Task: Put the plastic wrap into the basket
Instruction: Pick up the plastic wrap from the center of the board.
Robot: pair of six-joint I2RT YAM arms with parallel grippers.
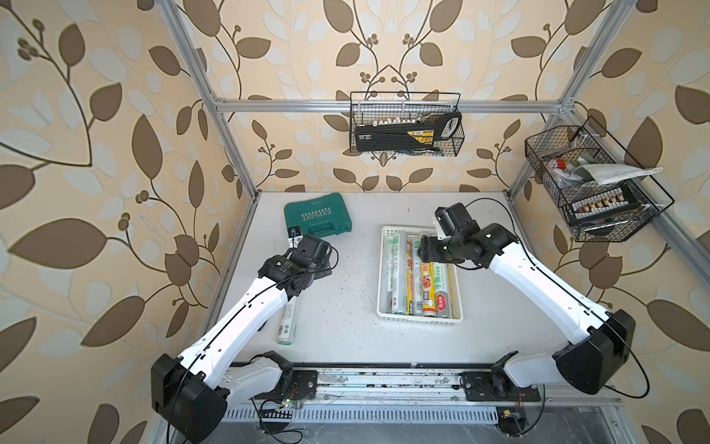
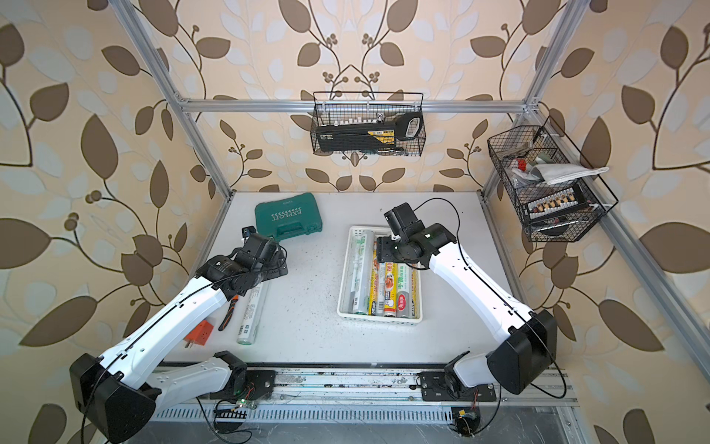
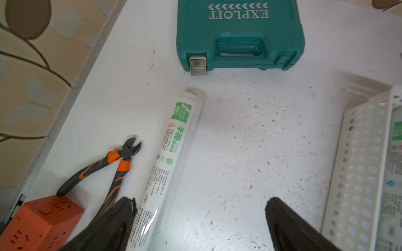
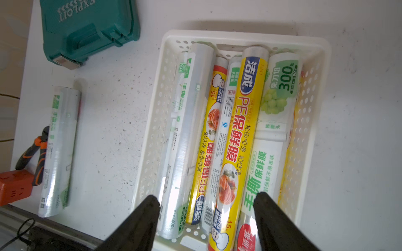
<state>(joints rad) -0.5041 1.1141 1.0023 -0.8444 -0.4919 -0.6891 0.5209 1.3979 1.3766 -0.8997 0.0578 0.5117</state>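
**tabletop_tim:** White plastic basket (image 4: 239, 34) is pretty full. The plastic wrap rolls (image 4: 245, 121) lie side by side along its length, yellow labels mixed with silvery green-print ones. Right claw (image 4: 206, 196) hangs over the basket with its jaws apart, gripping nothing. A yellow roll lies in the gap below them.

**yam_fan:** Any stragglers?

**tabletop_tim:** One loose roll (image 3: 174, 147) lies on the table by the left arm, well apart from the basket. It's just beside some orange-handled cutters (image 3: 113, 165), near an orange socket block (image 3: 41, 219), with the green tool case (image 3: 239, 39) past its far end. Left claw (image 3: 201, 201) is spread wide above it and empty, the roll running just beside one finger.
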